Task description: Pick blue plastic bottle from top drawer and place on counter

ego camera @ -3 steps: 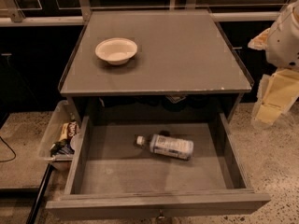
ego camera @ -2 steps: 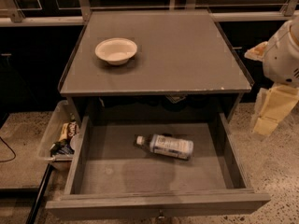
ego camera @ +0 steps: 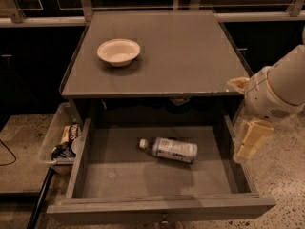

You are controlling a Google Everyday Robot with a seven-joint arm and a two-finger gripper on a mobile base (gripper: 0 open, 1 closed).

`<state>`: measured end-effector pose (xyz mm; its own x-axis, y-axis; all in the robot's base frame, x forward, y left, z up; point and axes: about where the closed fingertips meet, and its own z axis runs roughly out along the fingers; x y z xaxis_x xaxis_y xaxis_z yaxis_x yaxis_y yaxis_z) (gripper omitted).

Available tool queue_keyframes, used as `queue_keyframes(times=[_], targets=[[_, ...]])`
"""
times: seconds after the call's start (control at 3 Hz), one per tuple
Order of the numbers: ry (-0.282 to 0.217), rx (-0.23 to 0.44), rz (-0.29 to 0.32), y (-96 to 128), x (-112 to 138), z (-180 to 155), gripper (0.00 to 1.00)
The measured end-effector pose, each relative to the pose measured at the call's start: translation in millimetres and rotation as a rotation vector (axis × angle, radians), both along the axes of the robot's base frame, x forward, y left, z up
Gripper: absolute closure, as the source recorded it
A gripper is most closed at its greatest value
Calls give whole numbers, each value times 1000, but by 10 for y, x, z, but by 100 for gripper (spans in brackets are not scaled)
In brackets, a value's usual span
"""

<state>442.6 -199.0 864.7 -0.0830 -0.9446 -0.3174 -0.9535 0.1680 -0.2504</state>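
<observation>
I am looking down at the top drawer (ego camera: 119, 178), which is standing pulled fully out from under the table (ego camera: 186, 51). The blue plastic bottle (ego camera: 169, 149) is lying on its side on the drawer's flat grey bottom, roughly mid-drawer and a little toward the right. Its white cap is pointing left and its pale label is facing up. It is touching neither drawer wall.

The hand (ego camera: 250, 138) is hanging at the right of the view, just over the drawer's right wall and below the table's front right corner. The arm's round white housing (ego camera: 276, 92) is sitting above it. The hand is well apart from the bottle and holding nothing that I can make out (whether it is open or closed I cannot tell from this angle).

On the table, a white bowl (ego camera: 118, 51) is sitting upright left of the middle, about halfway back. A clear plastic bin (ego camera: 50, 137) of snack packets is resting just beside the drawer's left wall. Speckled floor (ego camera: 286, 180) is showing to the right of the drawer.
</observation>
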Motion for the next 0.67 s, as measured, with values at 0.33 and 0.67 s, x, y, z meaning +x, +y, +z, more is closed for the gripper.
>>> queue_keyframes(times=[0.33,0.67], targets=[[-1,1,0,3,-2,-1,0],[-8,28,-19,84,69,-258,0]])
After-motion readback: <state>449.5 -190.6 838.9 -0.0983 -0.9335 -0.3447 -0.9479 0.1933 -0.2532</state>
